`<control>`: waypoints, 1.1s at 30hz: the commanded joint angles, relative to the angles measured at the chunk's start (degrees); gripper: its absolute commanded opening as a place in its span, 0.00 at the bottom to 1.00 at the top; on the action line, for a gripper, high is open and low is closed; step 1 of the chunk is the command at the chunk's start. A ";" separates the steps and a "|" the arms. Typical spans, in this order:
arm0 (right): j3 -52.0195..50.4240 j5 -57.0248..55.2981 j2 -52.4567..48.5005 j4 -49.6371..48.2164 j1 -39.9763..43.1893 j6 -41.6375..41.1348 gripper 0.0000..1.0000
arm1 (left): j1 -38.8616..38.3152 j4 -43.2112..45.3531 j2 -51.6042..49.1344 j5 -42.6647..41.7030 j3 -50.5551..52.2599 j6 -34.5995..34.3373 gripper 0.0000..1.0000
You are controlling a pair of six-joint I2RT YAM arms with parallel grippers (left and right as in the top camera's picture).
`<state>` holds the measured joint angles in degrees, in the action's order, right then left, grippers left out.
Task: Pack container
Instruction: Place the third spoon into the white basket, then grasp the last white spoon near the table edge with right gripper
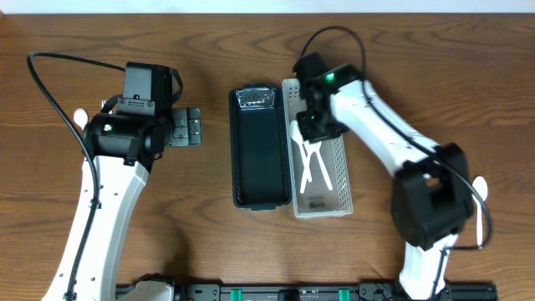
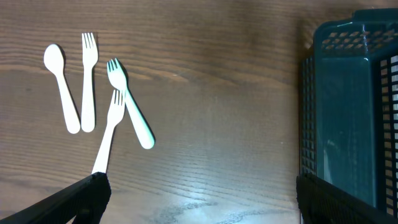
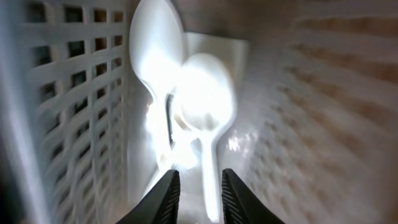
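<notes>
A white lattice basket (image 1: 343, 180) lies beside a black basket (image 1: 257, 159) at mid-table. White cutlery (image 1: 313, 167) lies in the white one. My right gripper (image 1: 306, 132) reaches down into it. In the right wrist view its jaws (image 3: 199, 175) stand slightly apart over a white spoon (image 3: 206, 96) whose handle runs between them; a second spoon (image 3: 158, 56) lies beside it against the basket wall (image 3: 68, 93). My left gripper (image 1: 187, 128) hovers wide open and empty left of the black basket (image 2: 348, 112). Ahead of it (image 2: 202, 186) lie a spoon (image 2: 62, 87) and three forks (image 2: 88, 81).
The black basket is empty. Some of the loose cutlery on the wood lies under my left arm in the overhead view. Cables loop over the back of the table.
</notes>
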<state>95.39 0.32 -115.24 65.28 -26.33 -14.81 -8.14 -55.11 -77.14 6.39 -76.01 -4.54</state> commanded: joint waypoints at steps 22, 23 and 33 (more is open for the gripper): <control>-5.55 -6.97 39.58 27.23 37.53 -0.26 0.92 | 0.20 -0.07 0.00 0.11 -0.94 -0.68 0.98; -7.74 -6.95 41.35 27.41 39.39 -0.70 0.93 | 0.20 -0.04 0.00 0.11 -0.94 -0.68 0.98; -28.22 -6.03 47.15 10.62 60.76 5.66 0.99 | 0.20 0.13 -0.02 0.11 -0.94 -0.68 0.98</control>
<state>70.57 -6.07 -67.16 78.39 31.59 -13.13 -8.14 -55.05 -77.14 6.42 -76.01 -4.54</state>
